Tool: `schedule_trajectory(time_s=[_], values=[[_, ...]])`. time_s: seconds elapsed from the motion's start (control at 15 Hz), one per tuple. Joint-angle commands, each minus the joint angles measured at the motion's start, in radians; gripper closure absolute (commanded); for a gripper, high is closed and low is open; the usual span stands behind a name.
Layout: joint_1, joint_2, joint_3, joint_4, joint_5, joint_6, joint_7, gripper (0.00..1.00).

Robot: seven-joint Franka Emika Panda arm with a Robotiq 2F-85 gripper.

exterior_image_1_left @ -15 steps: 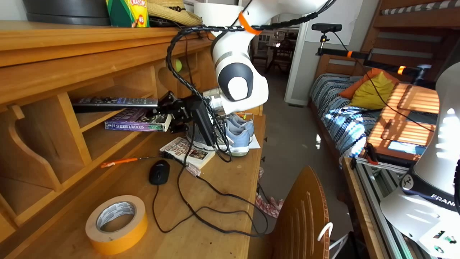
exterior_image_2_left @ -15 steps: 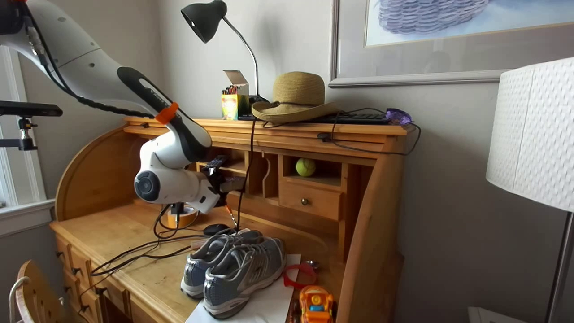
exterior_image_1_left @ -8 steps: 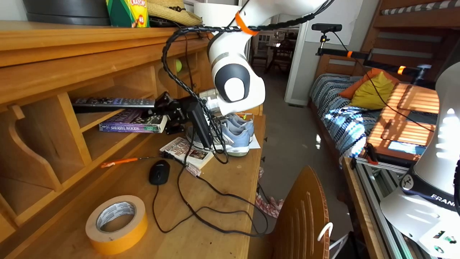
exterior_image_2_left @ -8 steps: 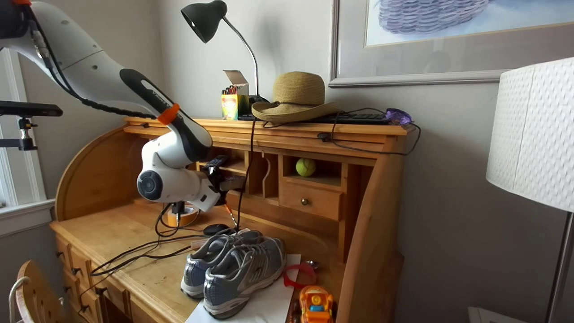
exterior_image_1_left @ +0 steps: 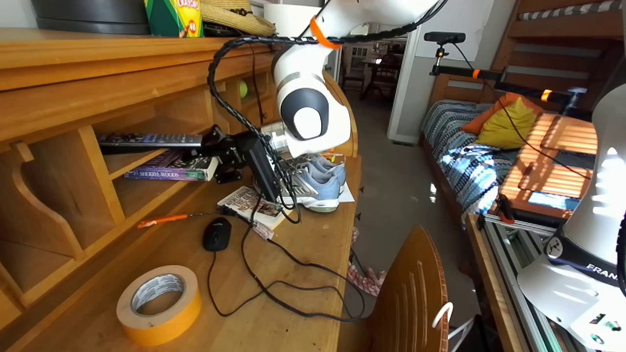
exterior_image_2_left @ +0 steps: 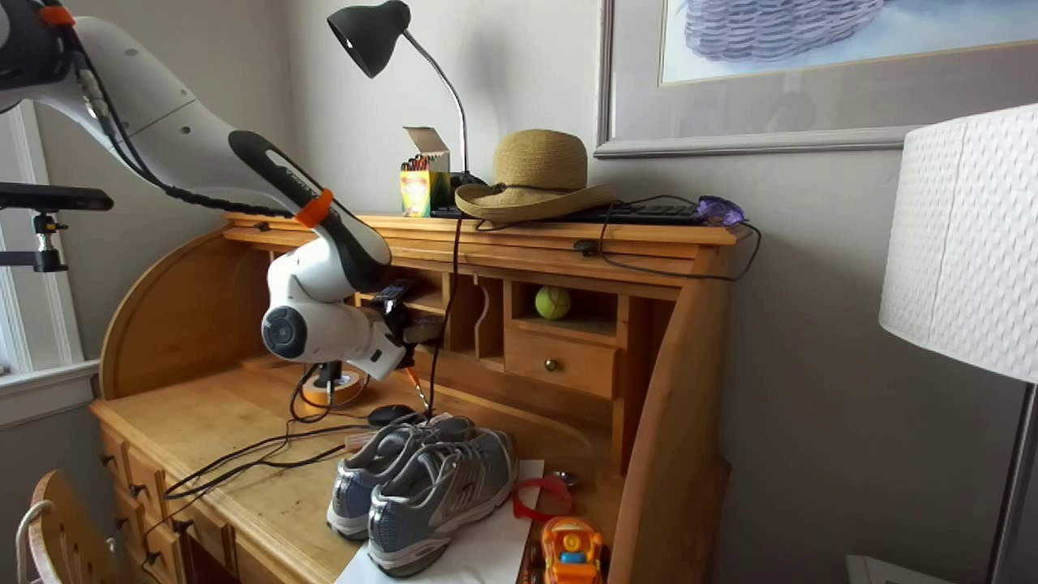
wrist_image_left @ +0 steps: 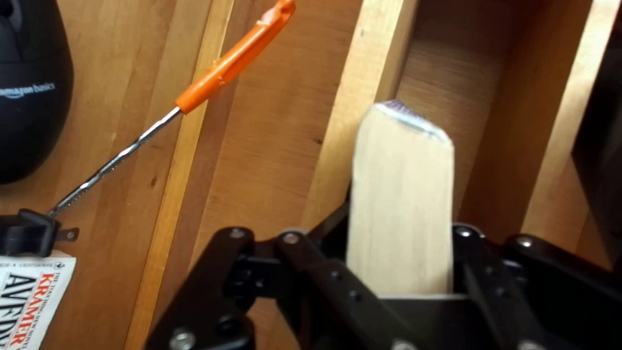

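In an exterior view, pinches a purple-spined paperback (exterior_image_1_left: pixel 171 171) in the jaws of the gripper (exterior_image_1_left: pixel 209 165) at a wooden cubby (exterior_image_1_left: pixel 139 196), below a shelf (exterior_image_1_left: pixel 138 162); in an exterior view, hangs beyond mesh sneakers (exterior_image_2_left: pixel 442 507); in the wrist view, overlaps the cubby's lip (wrist_image_left: pixel 364 63), clear of the shelf, cream-edged, near an "amazon basics" mouse (wrist_image_left: pixel 29 116).

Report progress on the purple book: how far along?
Done: the gripper is closed on the purple book, whose far end appears to be inside the compartment below the remote.
In hand: the book, its near end jutting out past the compartment's front edge.
Left, probably: seating the rest inside and letting go; the gripper has not yet released it.
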Motion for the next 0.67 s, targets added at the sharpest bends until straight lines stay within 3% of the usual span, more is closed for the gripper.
schedule_trajectory(time_s=[0.0,0.13,0.33,0.4,0.47,0.6], values=[[0.013,0.033,0.001,0.039,0.001,0.044,0.03,0.41],[0.016,0.029,-0.002,0.036,0.001,0.05,0.027,0.35],[0.021,-0.001,0.011,-0.03,0.002,0.063,0.049,0.11],[0.018,-0.014,0.006,-0.058,0.003,0.068,0.049,0.2],[0.016,-0.024,0.008,-0.094,0.002,0.061,0.055,0.45],[0.011,-0.053,-0.004,-0.125,-0.001,0.053,0.054,0.44]])
